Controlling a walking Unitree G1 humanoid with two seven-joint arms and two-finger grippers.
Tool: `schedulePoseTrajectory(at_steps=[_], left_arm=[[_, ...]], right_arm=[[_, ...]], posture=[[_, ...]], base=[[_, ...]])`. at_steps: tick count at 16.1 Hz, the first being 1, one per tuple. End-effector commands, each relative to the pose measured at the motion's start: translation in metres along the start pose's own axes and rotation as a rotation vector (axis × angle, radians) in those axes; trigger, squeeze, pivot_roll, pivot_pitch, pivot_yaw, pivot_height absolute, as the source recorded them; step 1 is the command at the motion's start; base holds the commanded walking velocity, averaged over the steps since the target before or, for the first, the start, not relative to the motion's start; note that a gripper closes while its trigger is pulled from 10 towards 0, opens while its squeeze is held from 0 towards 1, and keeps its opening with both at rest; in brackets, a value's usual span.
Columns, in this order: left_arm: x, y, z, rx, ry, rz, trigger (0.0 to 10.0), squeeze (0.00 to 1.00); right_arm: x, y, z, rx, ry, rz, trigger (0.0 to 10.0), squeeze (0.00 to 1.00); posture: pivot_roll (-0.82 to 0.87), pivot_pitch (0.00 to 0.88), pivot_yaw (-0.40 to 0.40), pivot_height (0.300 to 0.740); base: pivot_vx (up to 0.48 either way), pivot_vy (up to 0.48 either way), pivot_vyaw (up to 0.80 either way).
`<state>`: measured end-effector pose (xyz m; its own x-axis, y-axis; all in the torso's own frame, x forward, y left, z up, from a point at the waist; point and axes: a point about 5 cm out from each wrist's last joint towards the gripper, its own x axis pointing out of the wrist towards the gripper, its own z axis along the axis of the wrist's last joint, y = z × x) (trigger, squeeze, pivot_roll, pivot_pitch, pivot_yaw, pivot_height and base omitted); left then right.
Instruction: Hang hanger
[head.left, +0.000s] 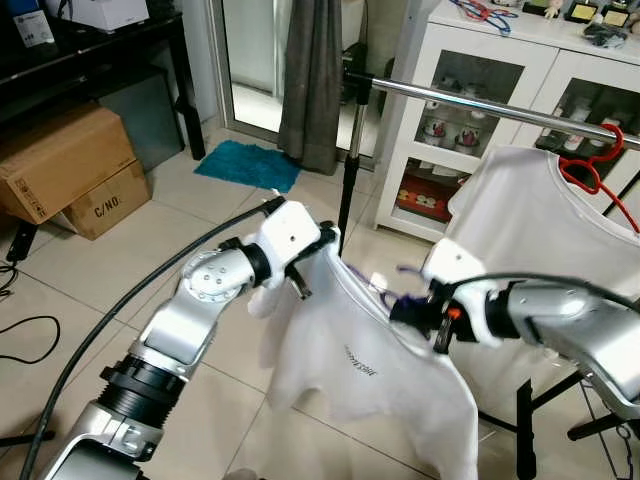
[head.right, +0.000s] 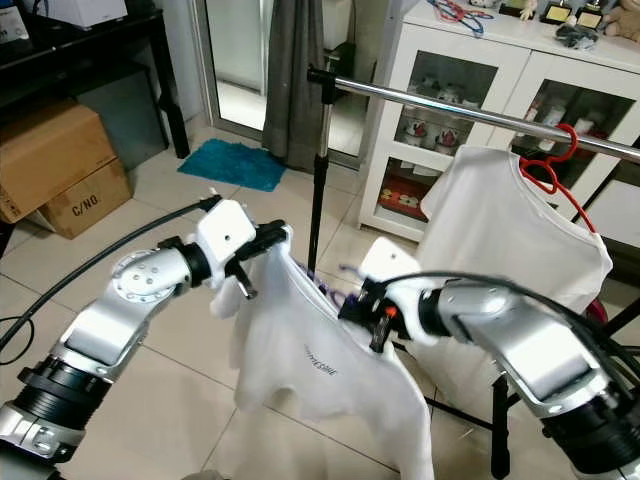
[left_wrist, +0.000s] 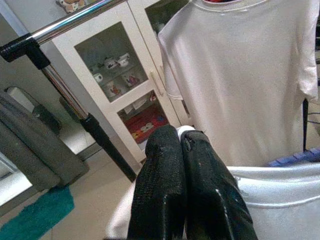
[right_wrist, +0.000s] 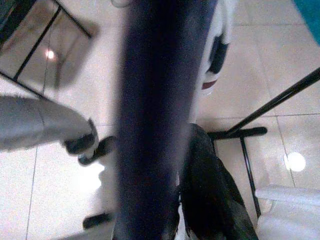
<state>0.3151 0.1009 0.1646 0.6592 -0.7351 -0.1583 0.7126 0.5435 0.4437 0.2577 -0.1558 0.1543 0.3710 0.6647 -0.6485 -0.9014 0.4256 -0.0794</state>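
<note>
The white T-shirt (head.left: 370, 370) on its purple hanger (head.left: 395, 296) hangs in the air between the two arms, below the near end of the steel rail (head.left: 480, 105). The left claw (left_wrist: 187, 165) is pressed shut on the shirt's shoulder. The right claw (head.left: 425, 318) holds the hanger near its neck, fingers closed on it. I judge the load light: soft, loose cloth that may slide, and a thin stiff hanger. The best grip is the hanger's neck, not the cloth.
</note>
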Motion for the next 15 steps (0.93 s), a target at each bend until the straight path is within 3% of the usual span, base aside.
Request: schedulePoseTrajectory(at_steps=[1,4,8,12,14,15], left_arm=[[-0.002,0.012,0.011,0.047,-0.048,0.048,0.0,0.0],[-0.02,0.046,0.014,0.089,-0.027,0.169,0.0,0.0],[-0.046,0.071,-0.002,0.124,0.068,0.255,0.0,0.0],[-0.081,0.108,-0.032,0.094,0.201,0.486,0.0,0.0],[-0.086,0.114,-0.042,0.043,0.226,0.539,0.0,0.0],[-0.083,0.108,-0.046,0.026,0.227,0.512,0.0,0.0]], right_arm=[[0.003,0.003,-0.012,-0.004,0.07,0.042,0.0,0.0],[0.0,0.006,-0.031,0.018,0.138,0.061,0.0,0.0],[-0.012,0.003,-0.042,0.051,0.149,0.047,0.0,0.0],[-0.032,0.018,-0.02,0.063,-0.094,0.189,0.0,0.0],[-0.038,0.025,-0.011,0.054,-0.198,0.249,0.0,0.0],[-0.038,0.022,-0.005,0.058,-0.251,0.222,0.0,0.0]], posture=[[-0.03,0.0,-0.048,0.74],[-0.03,0.0,-0.048,0.74],[-0.02,0.0,-0.055,0.74],[-0.02,0.0,-0.055,0.74],[-0.02,0.0,-0.051,0.74],[-0.02,0.0,-0.051,0.74]], base=[[0.0,0.0,0.0],[0.0,0.0,0.0],[0.0,0.0,0.0],[0.0,0.0,0.0],[0.0,0.0,0.0],[0.0,0.0,0.0]])
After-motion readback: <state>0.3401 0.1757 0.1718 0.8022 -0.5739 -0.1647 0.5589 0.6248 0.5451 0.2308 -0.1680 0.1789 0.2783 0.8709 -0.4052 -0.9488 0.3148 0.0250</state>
